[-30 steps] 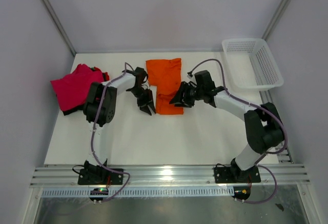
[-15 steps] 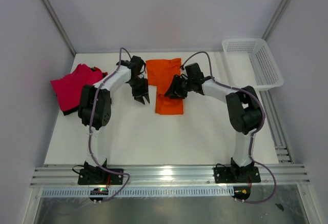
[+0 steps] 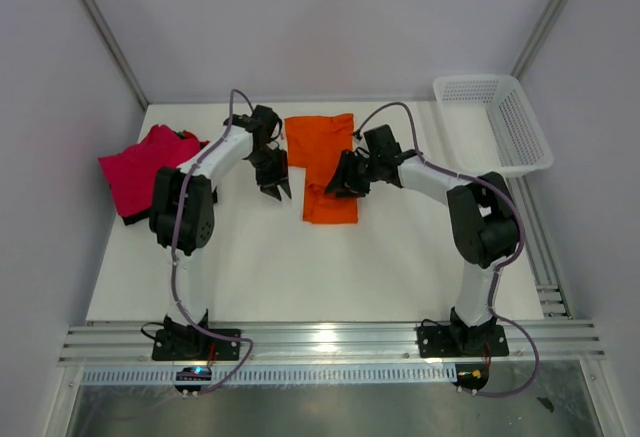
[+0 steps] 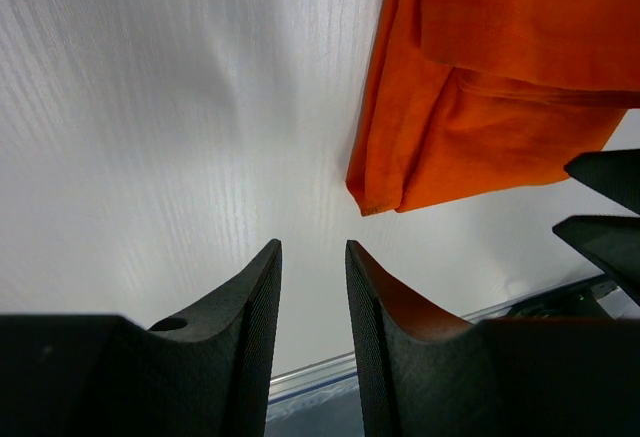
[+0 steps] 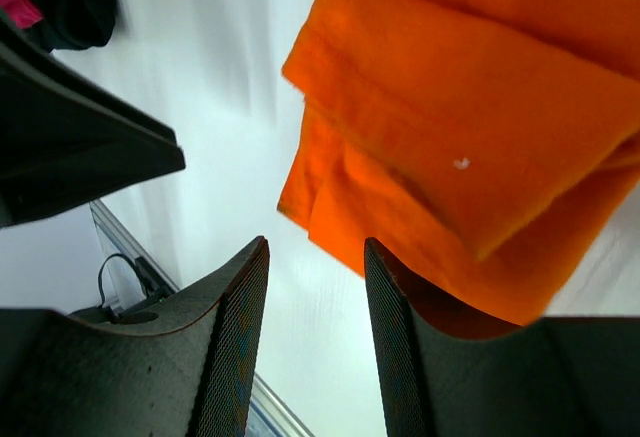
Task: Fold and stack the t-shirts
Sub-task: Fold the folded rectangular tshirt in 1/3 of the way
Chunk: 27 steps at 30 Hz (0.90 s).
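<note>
An orange t-shirt lies partly folded at the table's far middle, its layered corner in the left wrist view and the right wrist view. My left gripper hovers just left of it, open, with only bare table between its fingers. At the shirt's right edge my right gripper is also open and holds nothing. A magenta-pink t-shirt is bunched at the far left on top of a black t-shirt.
A white mesh basket stands at the back right corner. Aluminium rails run along the near edge by the arm bases. White walls close in the table on three sides.
Both arms have swung toward the far side. The left gripper rose along the orange shirt's left edge, and the right gripper came down at its right edge. The shirts lie as before.
</note>
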Tool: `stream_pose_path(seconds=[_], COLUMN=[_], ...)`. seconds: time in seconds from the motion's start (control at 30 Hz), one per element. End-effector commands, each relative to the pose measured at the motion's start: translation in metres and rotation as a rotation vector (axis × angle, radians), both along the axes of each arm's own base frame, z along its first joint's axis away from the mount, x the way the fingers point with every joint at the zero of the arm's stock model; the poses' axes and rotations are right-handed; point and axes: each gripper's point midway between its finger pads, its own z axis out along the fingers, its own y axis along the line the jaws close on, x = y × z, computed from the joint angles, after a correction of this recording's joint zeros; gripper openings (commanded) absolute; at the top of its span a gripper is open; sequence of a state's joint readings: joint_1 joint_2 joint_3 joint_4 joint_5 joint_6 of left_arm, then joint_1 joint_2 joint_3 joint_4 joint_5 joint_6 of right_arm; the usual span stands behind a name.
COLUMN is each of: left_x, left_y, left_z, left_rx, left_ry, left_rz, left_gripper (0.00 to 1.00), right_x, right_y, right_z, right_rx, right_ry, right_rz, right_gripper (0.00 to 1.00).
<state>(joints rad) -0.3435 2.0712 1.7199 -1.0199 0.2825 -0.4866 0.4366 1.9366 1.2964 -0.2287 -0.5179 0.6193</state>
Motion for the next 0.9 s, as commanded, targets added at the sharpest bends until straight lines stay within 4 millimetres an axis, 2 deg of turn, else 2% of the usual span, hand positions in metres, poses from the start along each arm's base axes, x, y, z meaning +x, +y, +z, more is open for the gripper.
stream_pose_path(seconds=[0.0,0.1,0.37,0.43,0.67,0.87], left_x=[0.006,0.008,0.008,0.007,0.005,0.005], left_y=[-0.005,-0.008,-0.006,-0.002,0.004,0.005], left_z=[0.006,0.005,0.009,0.01,0.012,0.015], left_rx=[-0.036,-0.052,-0.041,-0.029,-0.03,-0.038], left_ry=[-0.017,-0.01,-0.024,-0.026,-0.025,-0.031], left_rz=[0.0,0.009,0.005,0.006,0.014,0.014], left_gripper=[0.34,0.35,0.34,0.35,0.34,0.34], right_x=[-0.004,-0.008,-0.004,-0.003,0.012,0.031], right_y=[-0.003,-0.005,-0.004,-0.003,0.0,0.008], right_z=[0.045,0.043,0.003,-0.001,-0.014,-0.011], right_rx=[0.035,0.031,-0.009,-0.011,-0.034,-0.033], right_ry=[-0.118,-0.119,-0.051,-0.042,-0.032,-0.049], right_rz=[0.021,0.021,0.029,0.031,0.024,0.021], right_gripper=[0.48,0.48,0.48,0.48,0.48,0.48])
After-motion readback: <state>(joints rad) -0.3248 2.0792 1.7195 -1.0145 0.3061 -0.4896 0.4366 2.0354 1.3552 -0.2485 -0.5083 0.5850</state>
